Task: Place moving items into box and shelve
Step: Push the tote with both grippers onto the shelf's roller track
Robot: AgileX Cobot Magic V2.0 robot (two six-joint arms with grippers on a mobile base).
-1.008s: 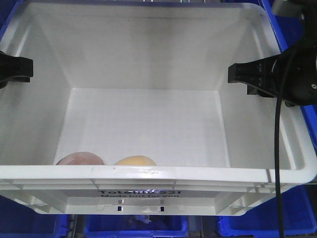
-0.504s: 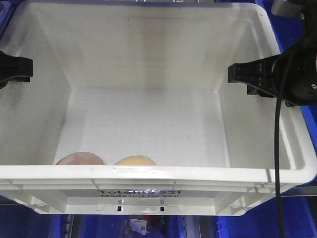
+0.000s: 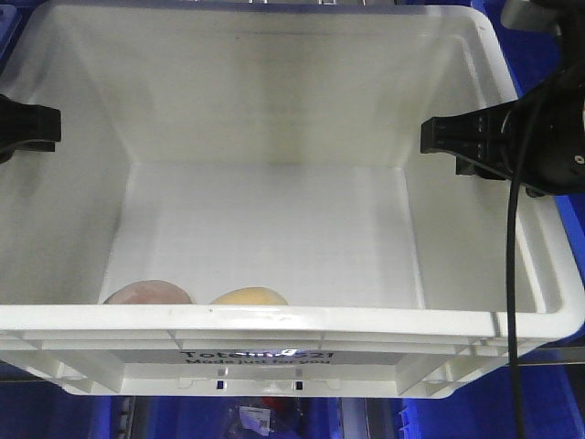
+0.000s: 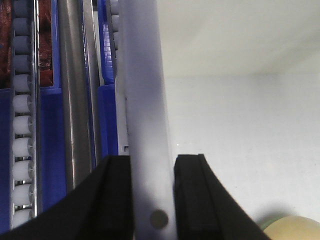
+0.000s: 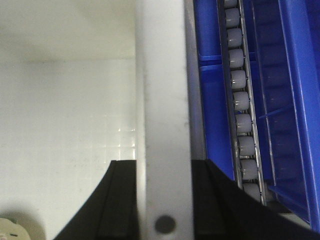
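Evidently, the box (image 3: pixel 274 101) is pinched by its side rims: left gripper (image 4: pixel 152 200) and right gripper (image 5: pixel 162 200) are each clamped across one wall, so it can be carried level. Both plush fruits, pinkish (image 3: pixel 146 294) and yellow (image 3: pixel 249 296), lie inside, between the grippers.

Two plush fruits (image 3: pixel 196 294) against white box's (image 3: pixel 274 320) near wall

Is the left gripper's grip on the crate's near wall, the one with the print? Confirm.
No. The left gripper clamps the white crate's left side rim, fingers astride it.
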